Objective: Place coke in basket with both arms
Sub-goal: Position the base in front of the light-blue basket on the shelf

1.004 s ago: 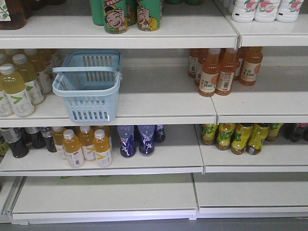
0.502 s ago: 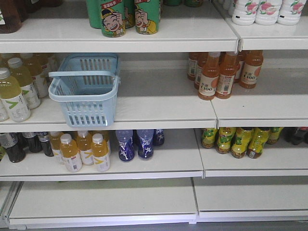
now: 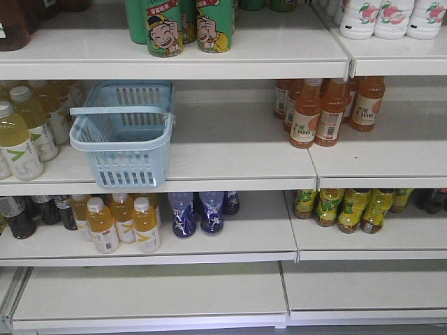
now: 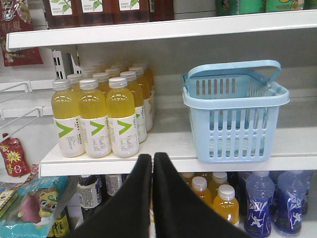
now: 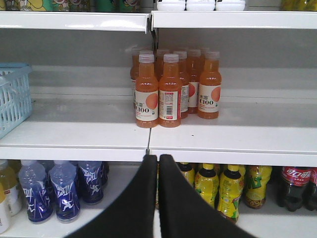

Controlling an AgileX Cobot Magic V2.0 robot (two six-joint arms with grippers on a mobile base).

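Middle shelf (image 3: pixel 230 150), left bay: light blue plastic basket (image 3: pixel 129 167) stood upright near the front edge. It had slotted walls, and a flat band handle crossed over its opening. It sat just right of the yellow-drink bottles (image 4: pixel 94 119), whose white labels carried a green V.

Right bay: orange juice bottles (image 5: pixel 171 89), labels reading "C100".

Top shelf: green cans (image 3: pixel 164 24) printed with a laughing cartoon face.

Lower shelf, far right: a dark cola bottle (image 5: pixel 296 186) with white Coca-Cola script on a red label.

Left gripper (image 4: pixel 152 157): black fingers pressed together, holding nothing, low before the basket's shelf.

Right gripper (image 5: pixel 158 158): fingers likewise together, empty, below the C100 group.
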